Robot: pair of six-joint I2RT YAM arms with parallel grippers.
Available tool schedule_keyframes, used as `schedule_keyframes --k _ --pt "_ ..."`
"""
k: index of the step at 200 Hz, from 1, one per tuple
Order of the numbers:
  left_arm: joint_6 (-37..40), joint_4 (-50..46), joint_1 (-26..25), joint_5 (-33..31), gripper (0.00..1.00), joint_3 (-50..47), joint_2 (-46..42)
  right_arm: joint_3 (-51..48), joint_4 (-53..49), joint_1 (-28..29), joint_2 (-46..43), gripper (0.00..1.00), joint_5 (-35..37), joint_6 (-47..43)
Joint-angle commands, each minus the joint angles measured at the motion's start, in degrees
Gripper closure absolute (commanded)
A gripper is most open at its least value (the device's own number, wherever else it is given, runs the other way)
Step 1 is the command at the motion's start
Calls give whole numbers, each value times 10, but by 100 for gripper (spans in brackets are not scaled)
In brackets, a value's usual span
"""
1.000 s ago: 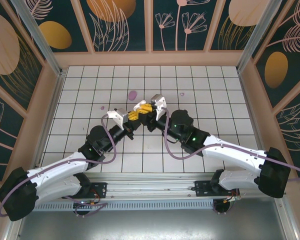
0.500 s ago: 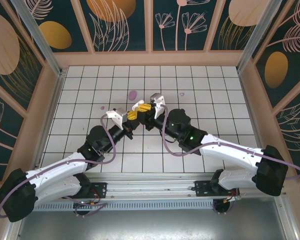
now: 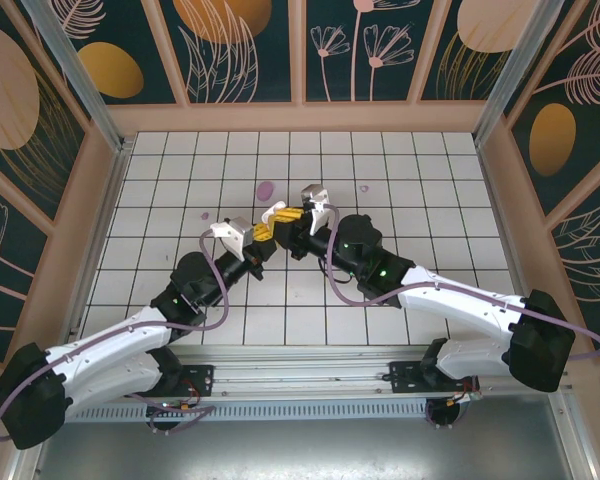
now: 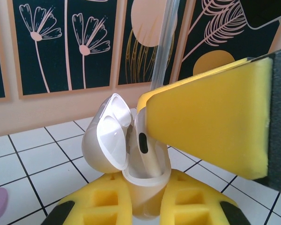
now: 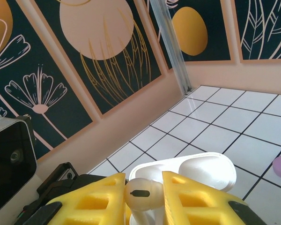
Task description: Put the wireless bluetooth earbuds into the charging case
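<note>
**Two Robot Grippers Meet Over an Open Charging Case**

The left gripper clamps the base of the glossy white charging case between its yellow fingers. It holds the case upright, with the lid swung open on the side away from the right gripper. On the other side of the case, the right gripper pinches a white earbud between its own yellow pads. The bud's rounded head, marked by a dark oval slot, shows in the gap between them. Seen from the left wrist, the earbud stands in the case's open mouth with its lower end below the rim and one right finger close above. What else sits inside the case cannot be told. A flat purple oval lies on the white tiled table, beyond the case toward the far wall.
</note>
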Motion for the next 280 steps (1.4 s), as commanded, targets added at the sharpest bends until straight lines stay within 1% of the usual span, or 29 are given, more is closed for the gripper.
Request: schedule_keyframes --k 1,88,124,219,244,280 --pt "14 58 -1 -5 100 25 -24 -1 -45 0 14 77 -21 9" --pt "18 38 0 0 100 36 -25 0 -51 0 26 72 -5 7" --pt "23 23 -1 -3 100 38 -32 -7 -46 0 25 66 5 9" --pt "29 3 -1 -2 100 43 -26 -2 -47 -1 13 66 6 15" --pt "30 -17 0 -8 100 42 -30 12 -62 -1 -1 63 6 22" --pt "21 -67 0 -18 100 42 -39 49 -111 0 -19 58 6 33"
